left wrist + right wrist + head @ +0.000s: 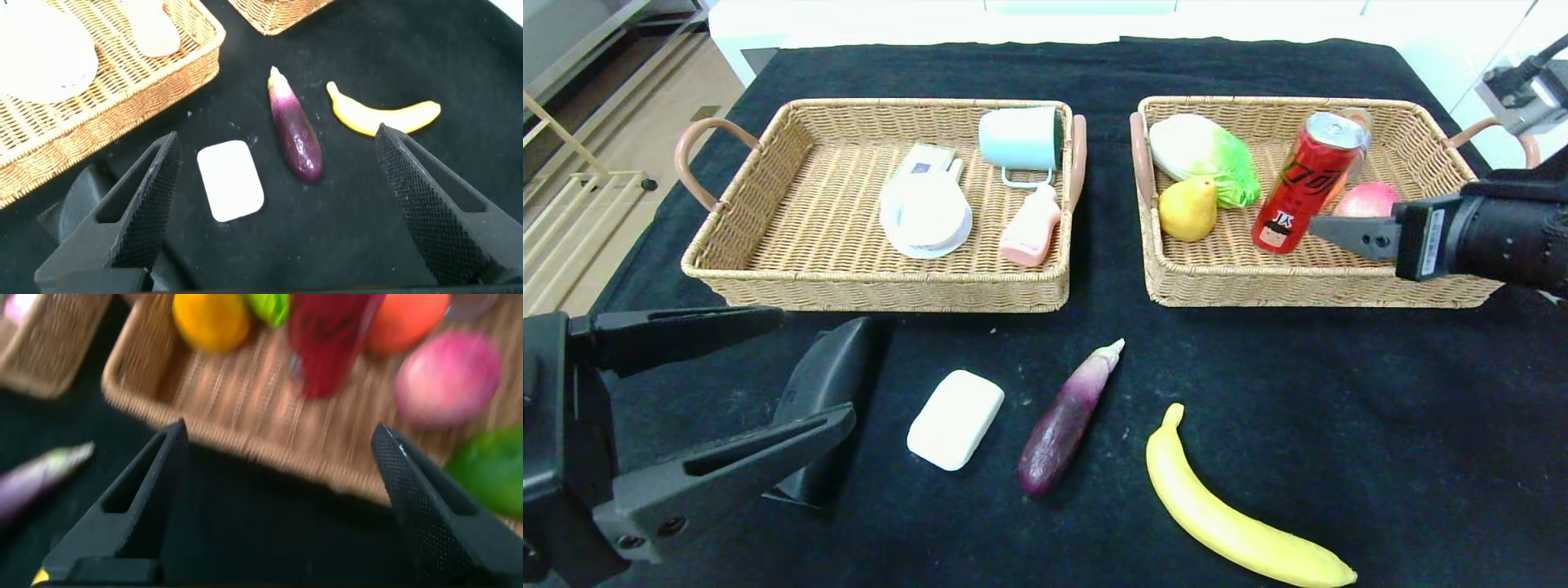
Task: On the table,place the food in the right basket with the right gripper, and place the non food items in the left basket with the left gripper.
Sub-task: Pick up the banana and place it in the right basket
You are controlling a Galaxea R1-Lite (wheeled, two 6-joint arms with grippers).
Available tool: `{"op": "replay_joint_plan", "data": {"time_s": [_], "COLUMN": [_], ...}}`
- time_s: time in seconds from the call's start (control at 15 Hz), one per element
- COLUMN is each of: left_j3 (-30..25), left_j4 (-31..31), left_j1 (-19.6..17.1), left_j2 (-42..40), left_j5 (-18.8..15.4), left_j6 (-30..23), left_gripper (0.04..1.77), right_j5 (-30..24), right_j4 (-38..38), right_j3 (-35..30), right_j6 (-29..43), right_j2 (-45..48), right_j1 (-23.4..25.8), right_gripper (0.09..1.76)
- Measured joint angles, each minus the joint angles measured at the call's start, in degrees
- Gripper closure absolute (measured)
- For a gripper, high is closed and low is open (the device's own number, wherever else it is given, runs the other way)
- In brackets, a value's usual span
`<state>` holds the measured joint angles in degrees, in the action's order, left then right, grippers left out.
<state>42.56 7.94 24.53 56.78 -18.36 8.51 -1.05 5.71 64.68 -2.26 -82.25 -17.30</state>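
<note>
A white soap bar (956, 419), a purple eggplant (1068, 418) and a yellow banana (1233, 514) lie on the black table in front of the baskets. My left gripper (817, 363) is open and empty at the front left, short of the soap (231, 180); the eggplant (294, 135) and banana (384, 114) lie beyond it. My right gripper (1339, 233) is open and empty over the front rim of the right basket (1307, 286), beside a red can (1303, 184). The left basket (874, 286) stands at the back left.
The left basket holds a mint cup (1021, 140), a white round item (925, 214), a small box (925, 157) and a pink bottle (1031, 229). The right basket holds a cabbage (1201, 155), a pear (1187, 210) and a pink fruit (1368, 198).
</note>
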Motion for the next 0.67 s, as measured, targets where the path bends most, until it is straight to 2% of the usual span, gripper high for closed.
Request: {"op": "replay_joint_plan", "data": {"time_s": [0.33,0.67], "left_j3": [0.0,0.2], "left_j4": [-0.1,-0.3], "left_j1": [0.0,0.0], "left_j2": [-0.1,0.0], "left_j5": [0.0,0.0], "left_j6": [0.1,0.3], "left_gripper": [0.09,0.09], "right_j5": [0.6,3.6], "right_j4": [-12.3,-14.4], "right_j3": [-5.4,-8.9], "right_j6": [-2.4,-4.2], "right_j2": [8.5,10.5], "right_j1": [-8.0,-13.6], "right_gripper": [0.17,0.16]}}
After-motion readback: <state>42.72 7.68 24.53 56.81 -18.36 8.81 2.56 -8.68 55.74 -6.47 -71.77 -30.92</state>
